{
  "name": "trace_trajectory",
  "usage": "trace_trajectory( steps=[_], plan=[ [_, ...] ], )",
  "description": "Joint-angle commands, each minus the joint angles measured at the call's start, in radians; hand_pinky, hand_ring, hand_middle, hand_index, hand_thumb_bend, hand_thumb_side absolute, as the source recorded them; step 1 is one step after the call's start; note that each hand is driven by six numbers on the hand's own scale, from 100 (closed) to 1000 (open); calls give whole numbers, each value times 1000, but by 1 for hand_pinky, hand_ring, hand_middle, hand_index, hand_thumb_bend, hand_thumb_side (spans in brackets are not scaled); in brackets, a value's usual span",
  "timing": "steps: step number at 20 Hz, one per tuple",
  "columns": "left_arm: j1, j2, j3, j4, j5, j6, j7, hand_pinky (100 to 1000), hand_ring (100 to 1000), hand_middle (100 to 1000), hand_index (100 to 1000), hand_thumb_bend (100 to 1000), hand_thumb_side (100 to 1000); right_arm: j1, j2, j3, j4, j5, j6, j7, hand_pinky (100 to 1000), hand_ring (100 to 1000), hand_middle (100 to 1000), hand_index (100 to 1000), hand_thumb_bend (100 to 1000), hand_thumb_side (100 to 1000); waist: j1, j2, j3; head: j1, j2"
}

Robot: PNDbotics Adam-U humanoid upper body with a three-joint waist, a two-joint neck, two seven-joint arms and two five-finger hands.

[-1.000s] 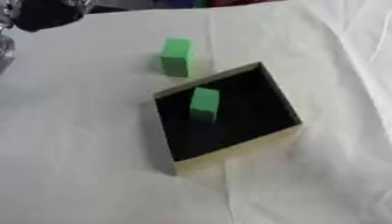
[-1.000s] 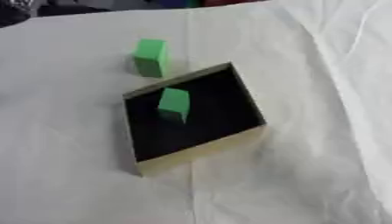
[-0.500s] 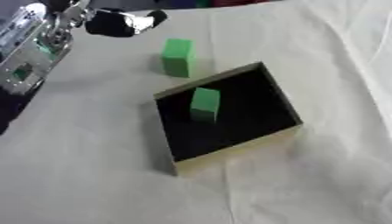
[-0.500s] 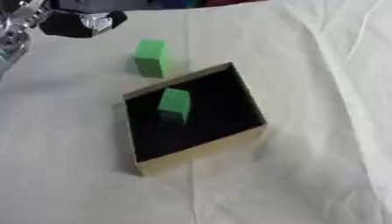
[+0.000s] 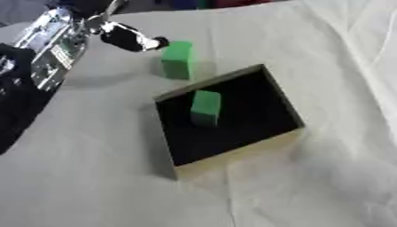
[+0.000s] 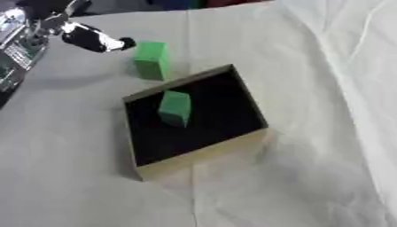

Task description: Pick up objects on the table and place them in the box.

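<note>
Now | my left hand (image 5: 128, 37) reaching, fingers extended, empty, fingertip just beside green block (image 5: 177, 60) standing outside box (image 5: 240, 153) | second green block (image 5: 205, 107) upright inside | approach suits grasping the outside block

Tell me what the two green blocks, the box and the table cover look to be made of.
Block on the cloth and block in the box: matte green, sharp-edged, no shine; probably foam or painted wood, can't tell which. Box: tan outer walls with a flat black inside, likely cardboard. Cover: off-white cloth, shown by creases and folds.
</note>
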Motion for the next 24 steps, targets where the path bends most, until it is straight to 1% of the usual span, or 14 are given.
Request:
trace_trajectory(
  steps=[1, 6, 9, 10, 14, 19, 20, 21, 22, 24],
  plan=[
    [-42, -9, 40, 68, -39, -46, -49, 904, 856, 878, 1000, 617, 478, -7, -24, 12, -15, 14, 4, -51, 879, 790, 661, 950, 131, 835, -4, -18, 1, -1, -10],
    [-64, -31, 79, 142, -64, -124, -127, 917, 870, 898, 1000, 595, 440, -1, -18, 28, -15, 28, 10, -91, 878, 785, 656, 948, 135, 836, -6, -15, -2, -1, -17],
    [-67, -37, 107, 171, -69, -170, -175, 923, 881, 902, 1000, 592, 440, 2, -14, 27, -15, 30, 16, -101, 878, 778, 650, 947, 136, 838, -7, -13, -4, 1, -21],
    [-69, -40, 115, 179, -68, -179, -191, 924, 881, 901, 1000, 588, 452, 3, -12, 26, -15, 29, 19, -104, 879, 777, 650, 947, 136, 840, -6, -12, -5, 2, -22],
    [-74, -50, 130, 189, -51, -189, -258, 922, 880, 895, 1000, 596, 464, 7, -9, 25, -15, 30, 26, -110, 879, 776, 648, 946, 135, 842, -5, -10, -7, 7, -26],
    [-82, -59, 133, 173, -8, -178, -338, 918, 875, 881, 1000, 596, 484, 15, -4, 23, -15, 30, 37, -115, 880, 773, 644, 944, 132, 846, -2, -6, -14, 12, -32],
    [-89, -60, 143, 157, 10, -169, -408, 915, 873, 874, 1000, 595, 488, 17, -2, 22, -15, 30, 39, -116, 881, 772, 642, 943, 131, 847, -1, -6, -16, 13, -33],
    [-96, -59, 160, 125, 36, -152, -502, 910, 867, 862, 1000, 592, 489, 19, -1, 22, -15, 29, 41, -118, 881, 771, 642, 943, 116, 847, 0, -5, -17, 14, -33],
    [-100, -58, 174, 91, 65, -131, -582, 909, 866, 858, 1000, 586, 484, 20, 0, 21, -15, 29, 43, -119, 881, 771, 641, 943, 130, 848, 1, -4, -18, 15, -35],
    [-104, -53, 188, 37, 109, -90, -681, 904, 861, 851, 1000, 575, 470, 22, 1, 21, -15, 29, 45, -120, 881, 770, 640, 942, 129, 852, 3, -2, -22, 18, -38]
  ],
)
